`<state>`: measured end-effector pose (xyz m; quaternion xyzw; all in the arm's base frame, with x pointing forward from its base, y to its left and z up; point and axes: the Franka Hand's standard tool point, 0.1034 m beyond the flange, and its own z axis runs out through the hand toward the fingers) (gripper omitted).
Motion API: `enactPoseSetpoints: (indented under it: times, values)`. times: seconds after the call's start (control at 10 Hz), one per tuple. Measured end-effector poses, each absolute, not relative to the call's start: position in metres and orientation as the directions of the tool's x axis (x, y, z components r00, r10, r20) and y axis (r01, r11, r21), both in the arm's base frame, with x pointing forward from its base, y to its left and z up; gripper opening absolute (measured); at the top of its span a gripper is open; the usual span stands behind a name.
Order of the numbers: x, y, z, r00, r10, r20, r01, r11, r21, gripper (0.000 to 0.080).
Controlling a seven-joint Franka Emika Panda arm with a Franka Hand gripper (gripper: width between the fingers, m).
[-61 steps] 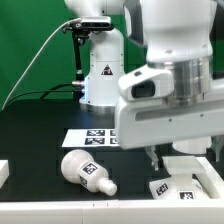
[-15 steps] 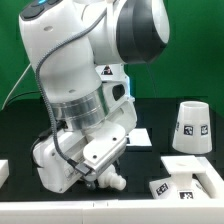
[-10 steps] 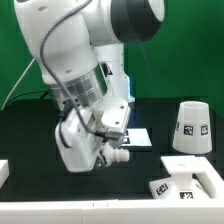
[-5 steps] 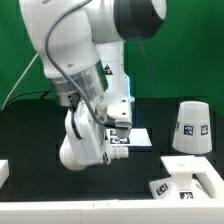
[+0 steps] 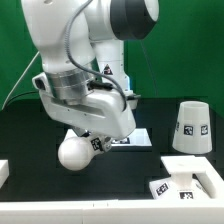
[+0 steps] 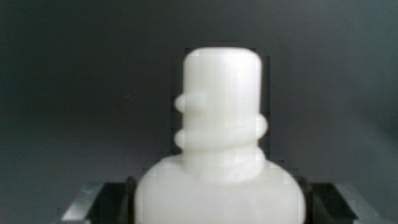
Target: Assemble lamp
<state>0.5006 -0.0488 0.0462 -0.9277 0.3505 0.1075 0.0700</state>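
Observation:
My gripper [image 5: 92, 140] is shut on the white bulb [image 5: 76, 152] and holds it in the air above the black table, round head low toward the exterior view's left. In the wrist view the bulb [image 6: 221, 130] fills the middle, its wider body between the dark fingers [image 6: 93, 200] and its narrow neck pointing away. The flat square base [image 5: 190, 174] lies at the exterior view's lower right. The cone shade [image 5: 193, 126] stands behind the base at the right.
The marker board [image 5: 136, 139] lies on the table, mostly hidden behind my arm. A white block [image 5: 4, 172] sits at the exterior view's left edge. A green backdrop stands behind the table.
The bulb was taken off the table and lifted. In the last two seconds my gripper has closed on the bulb.

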Motion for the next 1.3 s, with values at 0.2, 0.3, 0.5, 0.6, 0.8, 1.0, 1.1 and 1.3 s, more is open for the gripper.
enactPoseSetpoints:
  times: [0.2,0.3,0.5,0.6,0.8,1.0,1.1,1.3]
  values:
    - [0.495,-0.055,0.043,0.777,-0.596,-0.204,-0.619,-0.781,-0.077,0.042]
    - [0.495,-0.055,0.043,0.808,-0.555,-0.199,-0.578,-0.811,-0.086,0.042]
    - [0.493,-0.056,0.042,0.873,-0.45,-0.19,-0.474,-0.875,-0.104,0.042]
    - [0.484,-0.061,0.039,0.941,-0.283,-0.186,-0.303,-0.949,-0.089,0.042]
    - [0.462,-0.076,0.025,0.988,0.003,-0.153,-0.007,-0.998,-0.063,0.042]
    - [0.447,-0.093,0.014,0.971,0.207,-0.122,0.2,-0.978,-0.065,0.042]
    - [0.448,-0.096,0.014,0.966,0.232,-0.116,0.226,-0.972,-0.066,0.042]
    - [0.448,-0.095,0.014,0.969,0.215,-0.117,0.209,-0.976,-0.064,0.042]
